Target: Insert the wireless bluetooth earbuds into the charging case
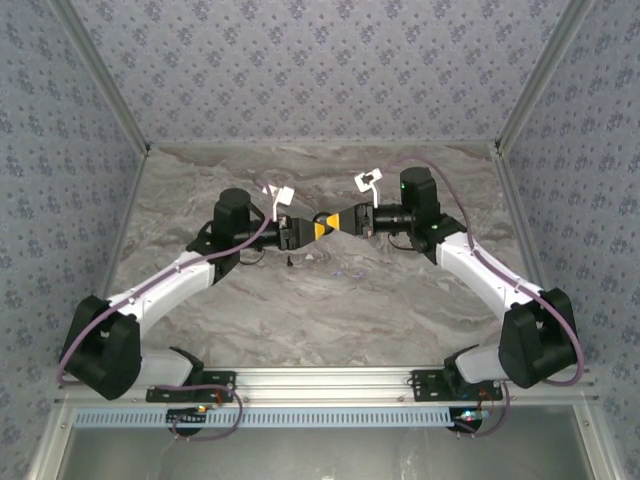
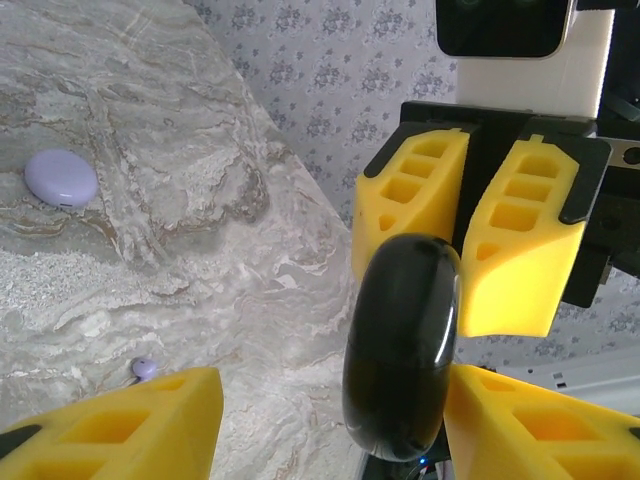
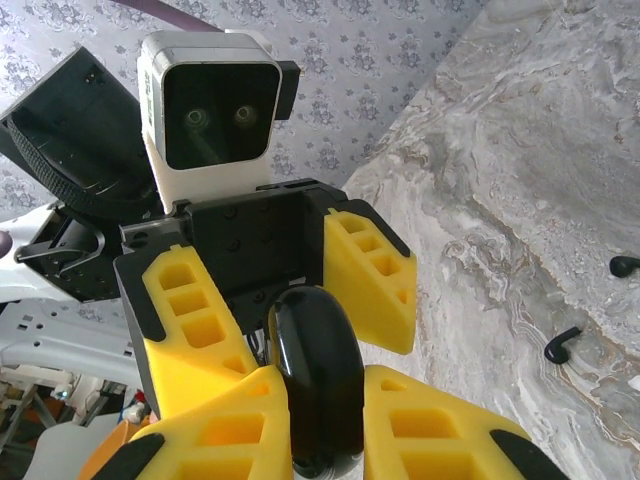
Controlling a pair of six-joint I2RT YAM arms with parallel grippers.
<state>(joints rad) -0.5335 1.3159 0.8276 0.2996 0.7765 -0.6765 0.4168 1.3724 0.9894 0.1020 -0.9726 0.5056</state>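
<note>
Right pincer (image 3: pixel 320 385) clenches the black charging case (image 3: pixel 318 335) on edge; left pincer (image 2: pixel 335 405) is released (free, I think); black earbuds (image 3: pixel 562 344) lie on the table, well apart.

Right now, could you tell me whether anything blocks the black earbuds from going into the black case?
Yes: the black case looks closed and is clamped on edge in the right gripper, above the table; the black earbuds lie loose on it.

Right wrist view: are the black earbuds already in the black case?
No: both black earbuds lie on the table, apart from the case.
</note>
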